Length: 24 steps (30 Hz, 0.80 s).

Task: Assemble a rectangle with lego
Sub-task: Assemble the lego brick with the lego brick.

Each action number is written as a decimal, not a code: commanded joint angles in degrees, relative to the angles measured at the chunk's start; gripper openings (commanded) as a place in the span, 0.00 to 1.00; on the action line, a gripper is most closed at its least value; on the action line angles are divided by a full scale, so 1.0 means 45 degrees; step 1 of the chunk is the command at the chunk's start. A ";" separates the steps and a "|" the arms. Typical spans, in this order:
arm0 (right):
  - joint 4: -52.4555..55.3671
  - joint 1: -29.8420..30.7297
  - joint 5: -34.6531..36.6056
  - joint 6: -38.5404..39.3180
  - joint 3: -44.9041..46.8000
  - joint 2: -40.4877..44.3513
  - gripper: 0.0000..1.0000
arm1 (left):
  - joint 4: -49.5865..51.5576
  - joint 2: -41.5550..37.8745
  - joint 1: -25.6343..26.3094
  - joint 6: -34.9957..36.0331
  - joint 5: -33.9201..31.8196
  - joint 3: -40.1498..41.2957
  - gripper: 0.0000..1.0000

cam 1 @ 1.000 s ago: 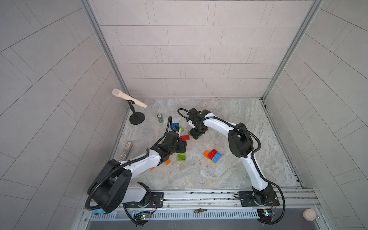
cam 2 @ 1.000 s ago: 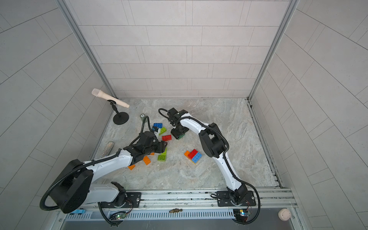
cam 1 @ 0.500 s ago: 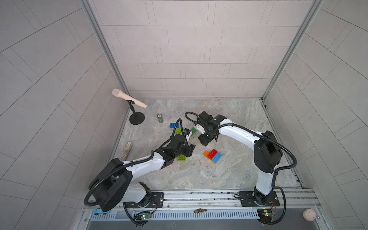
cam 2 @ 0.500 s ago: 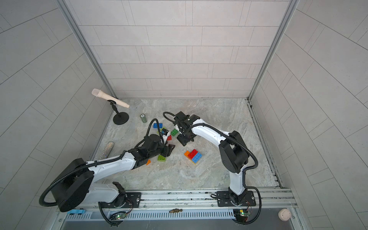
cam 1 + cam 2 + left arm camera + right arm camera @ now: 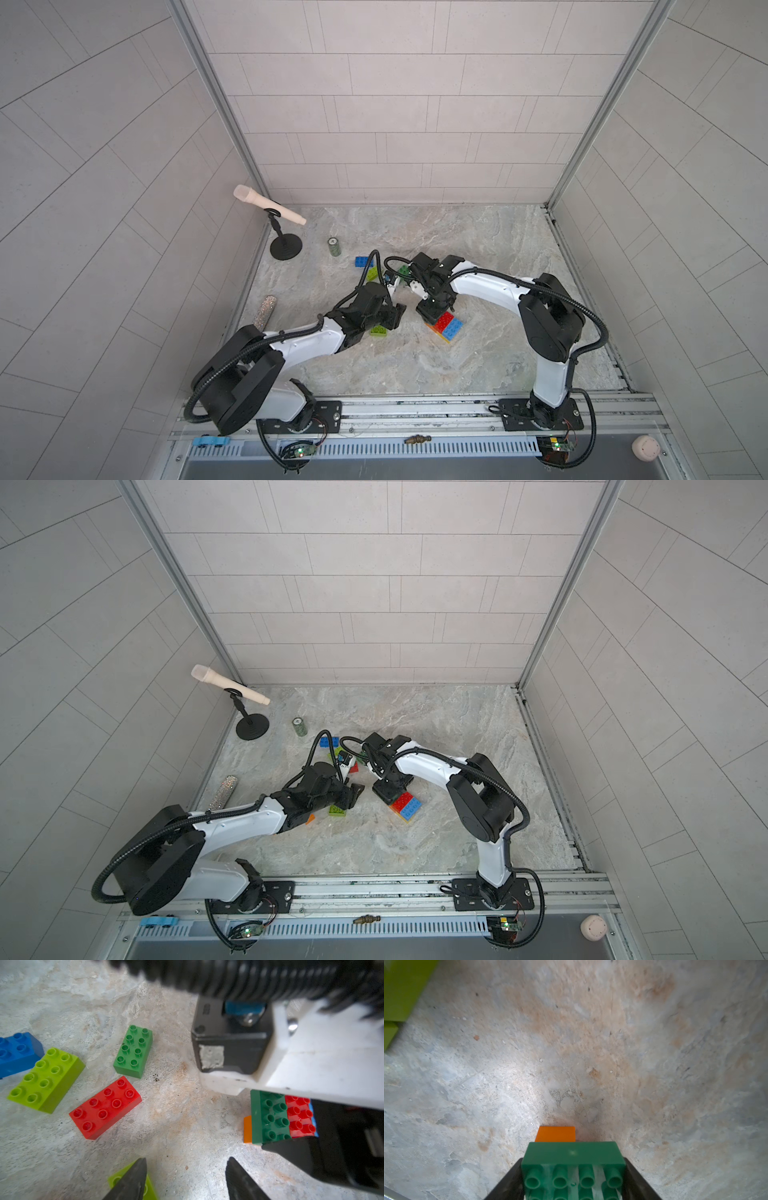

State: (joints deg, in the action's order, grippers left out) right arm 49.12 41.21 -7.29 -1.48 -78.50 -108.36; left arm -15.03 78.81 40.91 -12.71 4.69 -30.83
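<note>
while holding the dark green brick [image 5: 574,1154] pinched in the right hand [image 5: 573,1180], set it flush against the red brick [image 5: 299,1113] and square over the orange brick [image 5: 555,1134] on the table [image 5: 478,249], then press straight down. leave the left hand [image 5: 187,1165], spread wide and empty by a lime brick [image 5: 378,331], clear. no legible writing anywhere seen.

A black mic stand [image 5: 286,250] sits on the marbled surface [image 5: 478,249] near its far left corner, with a cream mic [image 5: 266,204] clipped aslant across its top. Just beside the stand, toward the middle, is a small dark green cylinder [image 5: 334,247]. Nearer the front than the stand, by the left wall, lies a glittery tube [image 5: 266,312]. Well apart from the stand, along the front rail, are a blue piece [image 5: 211,441], a brass knob [image 5: 417,439] and a pink ball [image 5: 645,447].
</note>
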 commanded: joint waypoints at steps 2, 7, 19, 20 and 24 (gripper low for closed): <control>0.0213 0.0013 0.0140 0.0366 0.0120 0.0022 0.16 | -0.0235 -0.0024 0.0012 0.0207 -0.0050 0.0132 0.65; 0.0351 0.0002 0.0263 0.0397 0.0120 0.0075 0.14 | -0.0259 0.0018 0.0016 0.0207 -0.0047 0.0096 0.65; 0.0453 -0.0017 0.0497 0.0540 0.0426 -0.0060 0.10 | -0.0254 -0.0029 0.0020 0.0197 0.0015 0.0074 0.65; 0.0427 -0.0017 0.0490 0.0543 0.0513 -0.0114 0.09 | -0.0254 -0.0025 0.0025 0.0207 0.0006 0.0056 0.65; 0.0249 -0.0017 0.0553 0.0432 0.1009 -0.0545 0.06 | -0.0163 -0.0103 0.0019 0.0244 -0.0040 0.0083 0.65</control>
State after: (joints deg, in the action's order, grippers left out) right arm 48.62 41.21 -6.11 -0.69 -77.47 -108.29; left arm -15.18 78.81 40.91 -12.53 4.71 -30.83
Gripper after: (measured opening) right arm 0.670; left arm 0.652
